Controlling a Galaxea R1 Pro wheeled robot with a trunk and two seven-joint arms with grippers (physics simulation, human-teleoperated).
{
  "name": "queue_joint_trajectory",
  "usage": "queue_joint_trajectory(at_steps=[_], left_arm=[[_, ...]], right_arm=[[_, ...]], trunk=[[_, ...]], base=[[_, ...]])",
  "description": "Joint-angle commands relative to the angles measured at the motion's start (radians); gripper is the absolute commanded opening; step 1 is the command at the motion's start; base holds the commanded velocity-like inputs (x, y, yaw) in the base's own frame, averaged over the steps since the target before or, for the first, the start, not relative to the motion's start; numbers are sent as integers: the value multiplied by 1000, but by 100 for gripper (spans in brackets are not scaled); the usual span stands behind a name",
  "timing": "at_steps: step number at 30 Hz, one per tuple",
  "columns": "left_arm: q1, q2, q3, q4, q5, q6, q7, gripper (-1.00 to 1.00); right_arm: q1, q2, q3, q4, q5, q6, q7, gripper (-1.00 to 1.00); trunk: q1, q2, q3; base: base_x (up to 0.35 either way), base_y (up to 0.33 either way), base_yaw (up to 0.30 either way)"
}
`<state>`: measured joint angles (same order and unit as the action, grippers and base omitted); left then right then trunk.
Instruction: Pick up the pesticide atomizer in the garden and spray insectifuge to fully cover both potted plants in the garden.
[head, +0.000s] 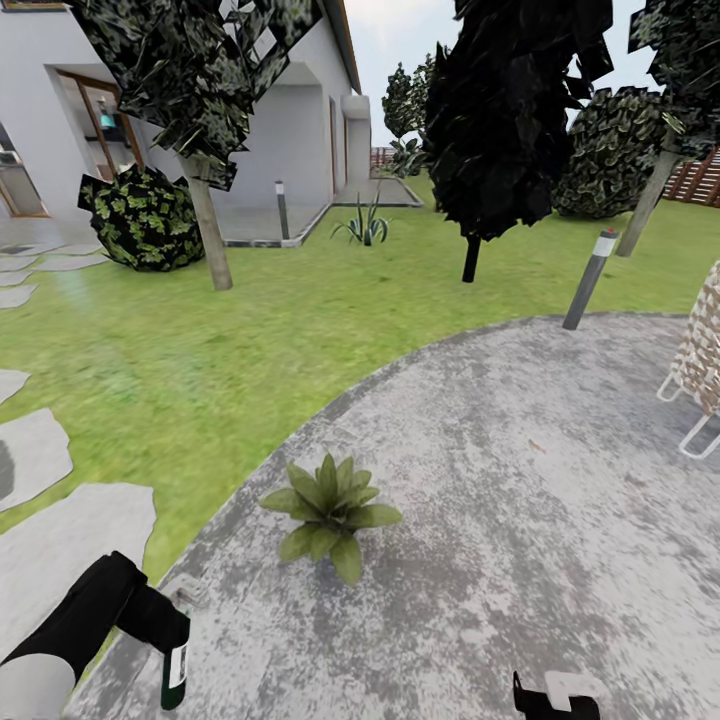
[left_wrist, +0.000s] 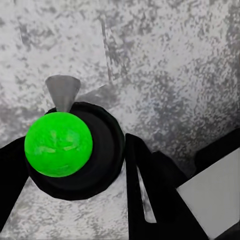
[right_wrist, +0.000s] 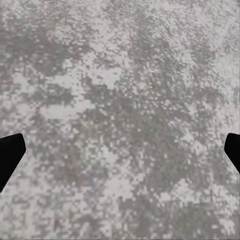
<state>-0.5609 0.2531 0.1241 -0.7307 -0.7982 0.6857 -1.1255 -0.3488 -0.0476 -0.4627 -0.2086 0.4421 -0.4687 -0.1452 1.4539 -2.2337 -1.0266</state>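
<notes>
Pesticide atomizer (head: 175, 668) hangs in the left gripper (head: 150, 615) low at the near edge of the stone patio (head: 520, 500), with its dark green body and white label band pointing down toward the stone. In the left wrist view the bottle (left_wrist: 67, 145) is seen end-on: a bright green round cap inside a black ring, with a grey cone-shaped nozzle beside it, and the black fingers (left_wrist: 145, 185) closed against its sides. The jaws are clamped on the bottle.

One potted plant (head: 332, 512) sits on the patio, a low rosette of broad pointed leaves, just beyond the atomizer and a little toward the patio's middle. The atomizer is near it but not touching it.

The right gripper (head: 556, 700) is at the near edge of the patio, well apart from the plant. In the right wrist view its two black fingertips (right_wrist: 10, 157) stand far apart at the edges of the frame, with only mottled grey stone between them, so the jaws are wide open and hold nothing.

Beyond the patio lies the lawn (head: 250, 340), with pale stepping stones (head: 60, 540) beside the patio's edge. A short lamp post (head: 590, 278) stands at the patio's far rim. A wicker chair (head: 700, 360), probably, shows partly at the patio's side. Past the lawn are a round bush (head: 143, 220), dark trees (head: 500, 120) and a white house (head: 300, 120).
</notes>
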Motion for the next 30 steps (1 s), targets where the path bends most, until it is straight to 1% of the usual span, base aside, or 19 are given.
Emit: queue_joint_trajectory(at_steps=[1, 4, 7, 8, 9, 10, 11, 13, 15, 18, 19, 27, 30], left_arm=[[-4, 0, 2, -2, -6, 8, -8, -100], [-24, -2, -4, -2, -6, 8, -9, -100], [-34, -3, -33, -2, -6, 8, -27, -100], [-42, -3, -67, -2, -7, 8, -54, -100], [-137, -2, -188, 11, -103, 42, -149, -100], [-139, -4, -188, 12, -134, 42, -174, -100], [-139, -4, -188, 13, -151, 42, -198, -100], [-140, 0, -188, 7, -180, 41, -254, -100], [-142, 2, -186, 3, -193, 42, -283, -100], [-143, 2, -185, 1, -197, 43, -294, -100], [-142, -9, -190, -1, -204, 113, -296, -100], [-142, -9, -190, -1, -203, 112, -295, -100], [-142, -9, -190, -1, -203, 112, -296, -100]], right_arm=[[-1, 0, -5, 2, 11, -4, -5, 100], [-1, 0, -5, 2, 9, -3, -6, 100], [-1, 0, -6, 2, 6, -3, -8, 100], [-1, 0, -6, 1, 5, -2, -9, 100], [-1, 2, -5, 2, 4, -1, -9, 100], [-1, 2, -5, 3, 5, -1, -9, 100], [-1, 2, -5, 3, 5, -1, -9, 100], [-1, 3, -5, 3, 6, -1, -8, 100], [-1, 2, -5, 3, 6, -1, -8, 100], [-1, 2, -5, 3, 7, -1, -9, 100], [-1, 2, -5, 3, 10, -1, -9, 100], [-1, 2, -5, 3, 10, -1, -8, 100], [-1, 2, -5, 3, 10, -1, -8, 100]], trunk=[[0, 0, -1], [0, 0, -1], [0, 0, -1], [0, 0, -1], [0, 0, -1], [0, 0, -1], [0, 0, -1], [0, 0, -1], [0, 0, -1], [0, 0, -1], [0, 0, -1], [0, 0, -1], [0, 0, -1]], base=[[319, 152, 0], [321, 146, 0], [331, 63, 0], [331, 23, 0], [2, 0, -254], [1, 0, -271], [1, 0, -278], [0, 0, -284], [0, 0, -288], [0, 0, -256], [0, 0, 0], [5, 0, 0], [183, 0, 0]])
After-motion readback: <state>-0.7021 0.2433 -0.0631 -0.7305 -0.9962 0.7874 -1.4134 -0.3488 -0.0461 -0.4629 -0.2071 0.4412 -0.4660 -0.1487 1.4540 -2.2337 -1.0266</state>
